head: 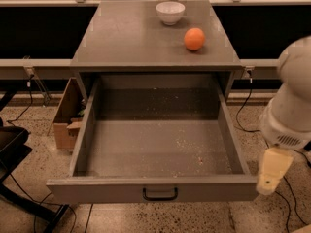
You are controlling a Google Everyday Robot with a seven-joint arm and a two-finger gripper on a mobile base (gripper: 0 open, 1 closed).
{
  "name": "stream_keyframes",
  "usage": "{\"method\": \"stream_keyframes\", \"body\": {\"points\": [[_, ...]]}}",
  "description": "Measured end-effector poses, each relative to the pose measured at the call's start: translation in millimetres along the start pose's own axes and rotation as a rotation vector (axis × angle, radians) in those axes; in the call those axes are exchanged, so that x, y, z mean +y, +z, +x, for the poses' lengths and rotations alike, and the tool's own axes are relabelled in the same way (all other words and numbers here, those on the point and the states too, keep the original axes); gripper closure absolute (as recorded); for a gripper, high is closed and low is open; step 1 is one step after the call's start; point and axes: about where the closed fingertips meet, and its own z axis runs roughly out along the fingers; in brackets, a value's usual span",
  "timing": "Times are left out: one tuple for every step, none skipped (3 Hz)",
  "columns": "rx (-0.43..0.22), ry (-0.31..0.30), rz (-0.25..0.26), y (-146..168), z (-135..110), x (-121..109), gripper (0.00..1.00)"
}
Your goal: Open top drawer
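The top drawer [155, 149] of the grey cabinet is pulled far out, showing its deep grey, pale-speckled inside with nothing in it. Its front panel [97, 191] faces me at the bottom, with a small black bar handle [160, 194] in the middle. My white arm [291, 106] hangs at the right. The gripper [269, 176], a cream-coloured tip, is just off the drawer's front right corner, apart from the handle and holding nothing that I can see. The lower drawers are hidden under the open one.
A white bowl [170, 11] and an orange [194, 39] sit on the cabinet top [126, 38]. A cardboard box [66, 115] stands on the floor left of the cabinet. A black chair base [14, 154] is at the far left. Cables lie on the floor.
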Motion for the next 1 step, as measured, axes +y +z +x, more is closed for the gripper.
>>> {"method": "stream_keyframes", "body": {"points": [[-0.008,-0.049,-0.05,-46.3,42.9,-17.6,0.0]]}}
